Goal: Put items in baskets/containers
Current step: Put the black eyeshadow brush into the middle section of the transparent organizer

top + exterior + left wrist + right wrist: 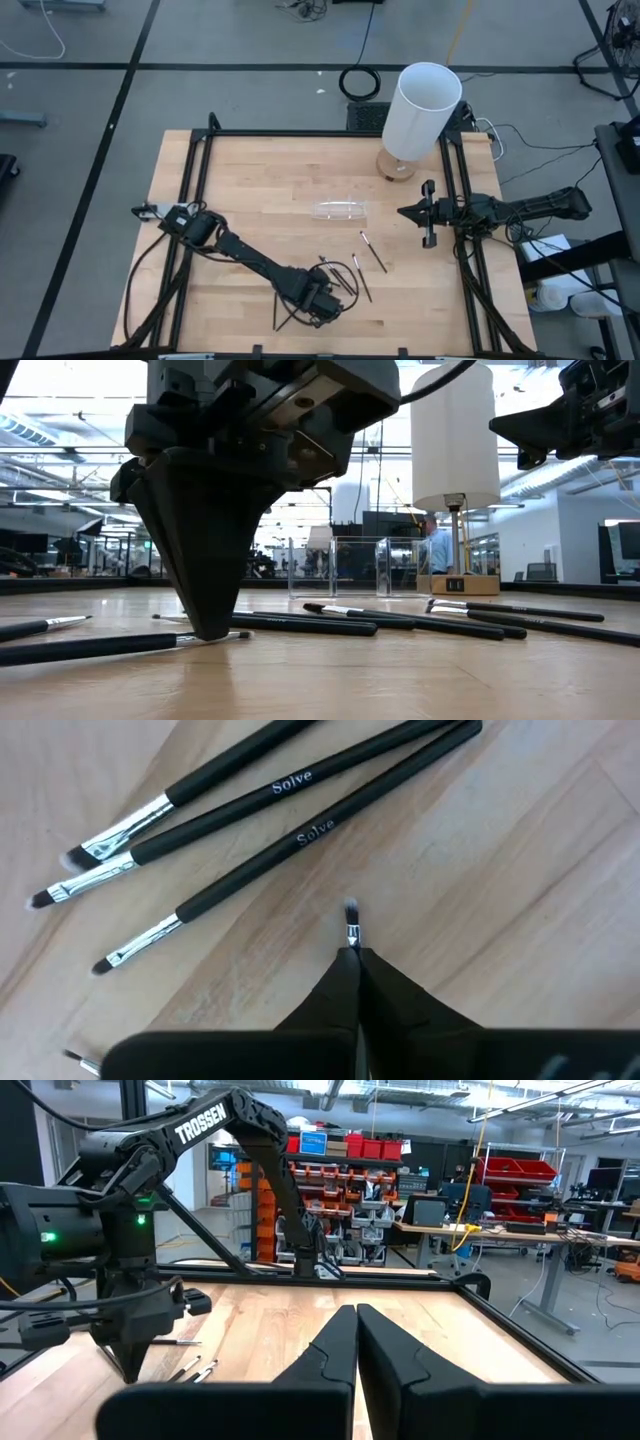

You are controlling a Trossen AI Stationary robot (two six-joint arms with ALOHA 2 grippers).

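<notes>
Several thin dark brushes with silvery tips (362, 278) lie on the wooden table near its front edge; three of them (300, 782) show side by side in the left wrist view. My left gripper (322, 305) stands over them, pointing down and shut on one brush (100, 647). The clear plastic tray (340, 210) rests on its base at mid-table, with no brush in it that I can see. My right gripper (403, 212) waits shut at the right side, level above the table. My left gripper (356, 952) pinches one brush between its two fingers at the silvery ferrule end (352, 932), coming from above with the fingers pointing down. The bristle tip sticks out past the fingertips. The handle (90, 648) runs out about level, low over the table; whether it is clear of the wood I cannot tell.
A tall white cylinder on a round wooden base (422, 110) stands at the back right, beyond the tray. A black frame (200, 200) runs around the table. More brushes (500, 622) lie between my left gripper and the right edge.
</notes>
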